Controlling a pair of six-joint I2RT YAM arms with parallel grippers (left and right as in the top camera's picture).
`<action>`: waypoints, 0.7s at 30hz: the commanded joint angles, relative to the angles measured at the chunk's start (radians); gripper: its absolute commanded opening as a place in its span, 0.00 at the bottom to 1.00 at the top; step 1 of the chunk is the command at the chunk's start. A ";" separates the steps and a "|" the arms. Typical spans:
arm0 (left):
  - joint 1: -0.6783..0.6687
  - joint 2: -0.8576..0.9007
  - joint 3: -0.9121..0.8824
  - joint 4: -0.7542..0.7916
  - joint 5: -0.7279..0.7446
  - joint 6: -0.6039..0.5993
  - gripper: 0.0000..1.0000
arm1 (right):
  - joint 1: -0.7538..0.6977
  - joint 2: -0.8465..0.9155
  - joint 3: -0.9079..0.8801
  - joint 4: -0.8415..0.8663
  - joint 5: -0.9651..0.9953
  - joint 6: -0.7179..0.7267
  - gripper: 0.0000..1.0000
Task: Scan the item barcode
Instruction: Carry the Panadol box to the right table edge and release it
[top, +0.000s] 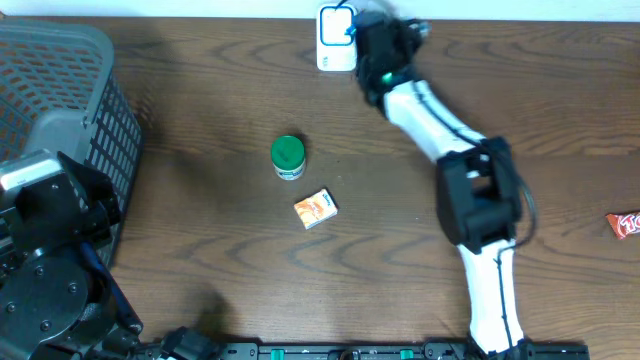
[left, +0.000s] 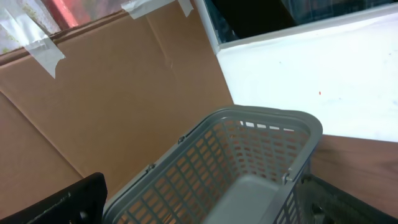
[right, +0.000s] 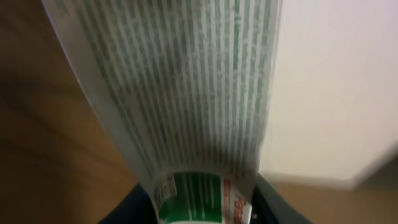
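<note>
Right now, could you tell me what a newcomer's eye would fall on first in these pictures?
Most striking is the right gripper, reaching to the far edge of the table and closed on a white packet, whose green print fills the right wrist view. Next come the grey basket at the far left and, mid-table, a green-lidded jar with a small orange box close by.
</note>
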 joint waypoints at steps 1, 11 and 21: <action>0.003 -0.004 -0.002 0.003 -0.009 -0.010 0.98 | -0.097 -0.080 0.011 -0.127 0.151 0.231 0.16; 0.003 -0.004 -0.002 0.003 -0.009 -0.010 0.98 | -0.459 -0.100 0.011 -0.822 -0.129 0.879 0.18; 0.003 -0.004 -0.002 0.003 -0.009 -0.010 0.98 | -0.854 -0.100 0.008 -0.969 -0.408 1.041 0.28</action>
